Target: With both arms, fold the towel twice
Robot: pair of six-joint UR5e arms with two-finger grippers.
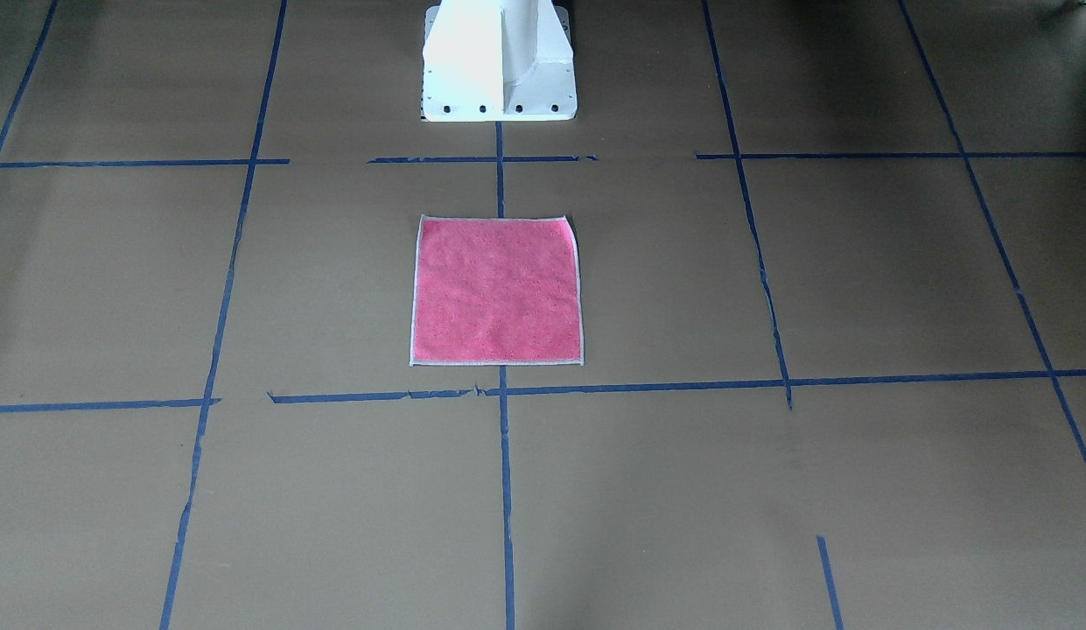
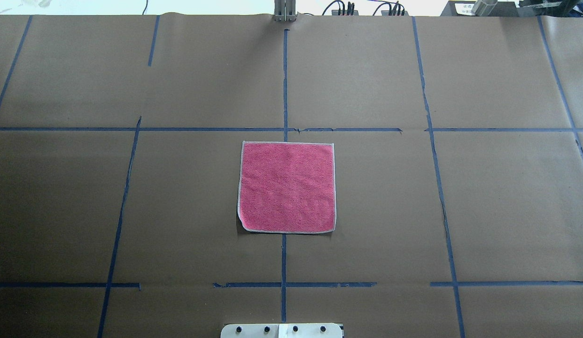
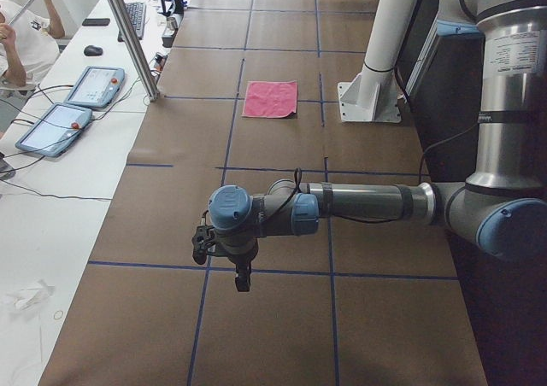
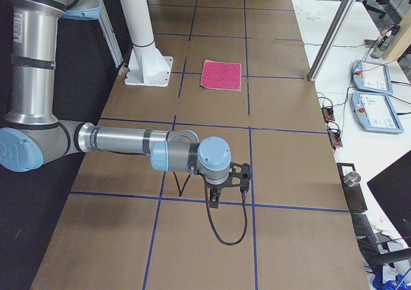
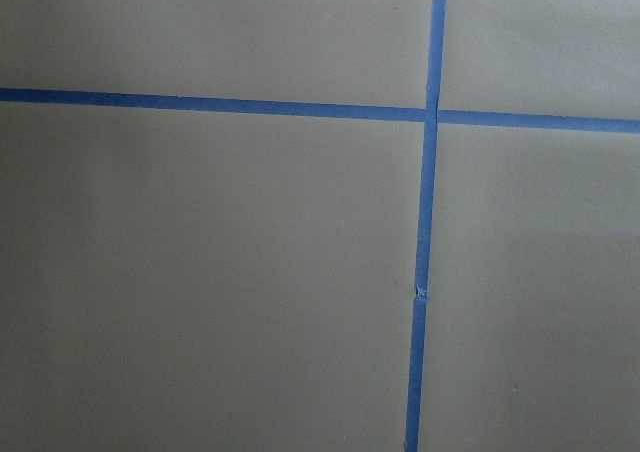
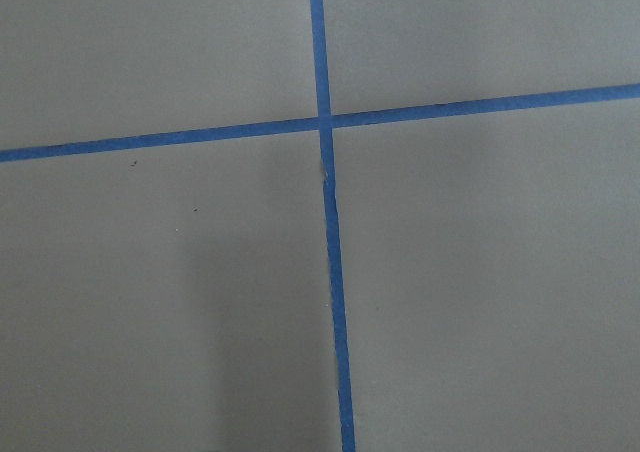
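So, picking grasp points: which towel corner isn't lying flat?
The towel corner nearest the robot on its left: it looks curled and rounded, while the other three lie square and flat.

Only side views caught the left gripper (image 3: 242,282) & right gripper (image 4: 216,199), both too small to tell jaw gap. The base (image 1: 499,70) was cut by the top edge in front view and the bottom edge overhead. The towel (image 2: 286,187) underside lay hidden vs tabletop (image 2: 484,202). The operator (image 3: 21,36) was cut off at the frame edge.
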